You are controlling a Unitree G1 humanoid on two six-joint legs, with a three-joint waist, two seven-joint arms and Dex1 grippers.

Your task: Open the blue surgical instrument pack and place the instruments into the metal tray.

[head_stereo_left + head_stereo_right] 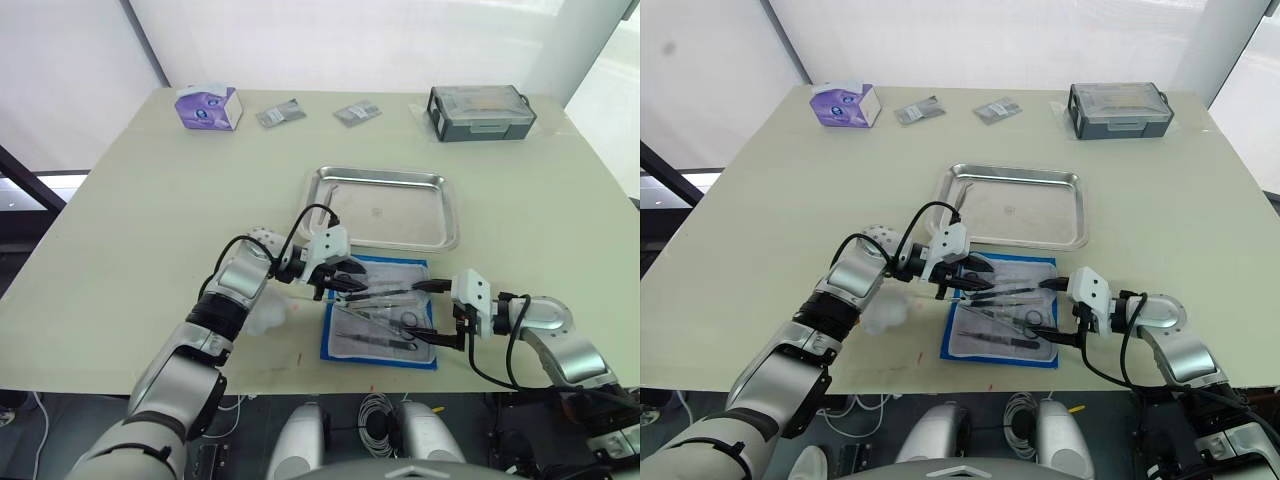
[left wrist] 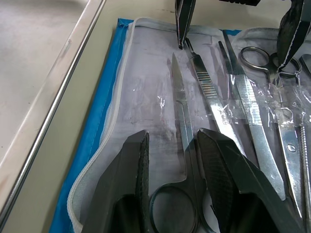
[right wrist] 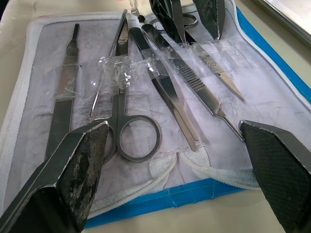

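Pack (image 1: 380, 312) lies opened near table's (image 1: 150, 220) front edge, just in front of metal tray (image 1: 385, 207); left gripper (image 2: 170, 160), fingers apart, straddles scissors (image 2: 179, 145) ring handle: close squarely there, lift clear of clear plastic; right gripper (image 3: 170, 160) wide apart.

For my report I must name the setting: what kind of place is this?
Probably a lab mock-up of a surgical prep station: a plain table holds an opened blue surgical instrument pack with scissors and forceps, and a metal tray.
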